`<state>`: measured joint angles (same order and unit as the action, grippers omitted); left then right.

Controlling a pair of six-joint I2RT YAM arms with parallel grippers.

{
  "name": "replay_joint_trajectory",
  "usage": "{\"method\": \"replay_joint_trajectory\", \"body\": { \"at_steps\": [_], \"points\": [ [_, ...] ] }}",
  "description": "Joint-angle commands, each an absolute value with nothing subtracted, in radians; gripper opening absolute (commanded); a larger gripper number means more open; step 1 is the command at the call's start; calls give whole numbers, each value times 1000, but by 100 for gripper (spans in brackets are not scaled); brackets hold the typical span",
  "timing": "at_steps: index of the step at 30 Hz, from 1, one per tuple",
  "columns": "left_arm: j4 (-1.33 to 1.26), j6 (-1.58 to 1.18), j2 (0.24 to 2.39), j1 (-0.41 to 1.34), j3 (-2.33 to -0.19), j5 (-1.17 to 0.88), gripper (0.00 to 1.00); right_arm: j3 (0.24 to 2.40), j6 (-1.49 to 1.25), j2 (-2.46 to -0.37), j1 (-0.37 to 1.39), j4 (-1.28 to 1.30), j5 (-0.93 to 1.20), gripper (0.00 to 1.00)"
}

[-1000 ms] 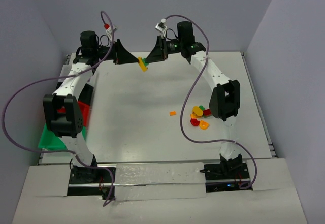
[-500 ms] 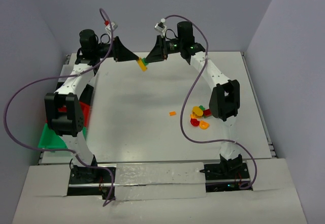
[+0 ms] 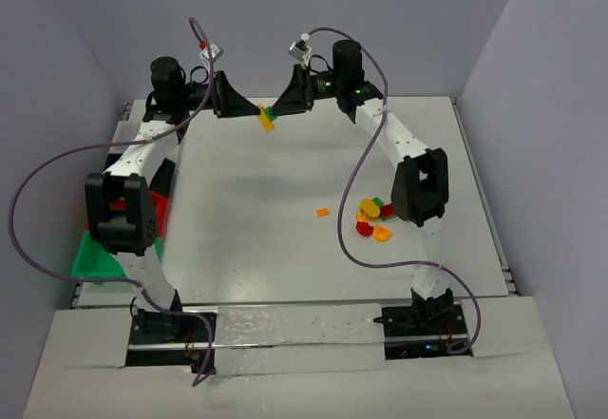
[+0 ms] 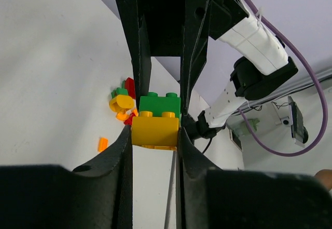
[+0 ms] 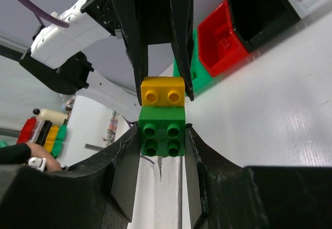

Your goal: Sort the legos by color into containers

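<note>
Two joined legos hang in the air between your grippers, above the far part of the table [image 3: 266,248]. Your left gripper [image 4: 154,135] is clamped on the yellow brick [image 4: 154,129], with a finger pressed against each side. Your right gripper [image 5: 162,138] is clamped the same way on the green brick [image 5: 162,133]. The two bricks are stuck together, stud to base. The loose legos [image 3: 372,219] lie in a small heap on the table near your right arm, with an orange piece [image 3: 323,213] just apart from them. The red bin [image 5: 220,37], black bin [image 5: 262,5] and green bin [image 3: 95,256] sit in a row along the table's left edge.
</note>
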<state>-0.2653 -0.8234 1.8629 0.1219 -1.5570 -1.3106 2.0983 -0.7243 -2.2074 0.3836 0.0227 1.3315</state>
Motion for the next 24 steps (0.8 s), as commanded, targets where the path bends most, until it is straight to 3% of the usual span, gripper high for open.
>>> {"method": "replay_joint_trajectory", "body": {
  "at_steps": [1,7,15,17,19,24],
  "points": [
    [-237,-784,1823,109,-1543,-1344,0,2094,-716,-2168,379,-8,1344,0],
    [-68,-624,1752,14,-1456,-1328,0,2079,-723,-2136,345,9,1332,0],
    [612,-30,1734,-145,-1574,-1236,0,2056,-558,-2103,281,178,1297,0],
    [716,72,1727,-188,-1601,-1147,0,2079,-466,-2105,271,273,1261,0],
    [773,109,1681,-266,-1609,-981,0,2141,-213,-2092,271,527,1111,0],
    [642,99,1539,-387,-1511,-517,0,2057,-33,-1994,285,660,868,0]
  ]
}}
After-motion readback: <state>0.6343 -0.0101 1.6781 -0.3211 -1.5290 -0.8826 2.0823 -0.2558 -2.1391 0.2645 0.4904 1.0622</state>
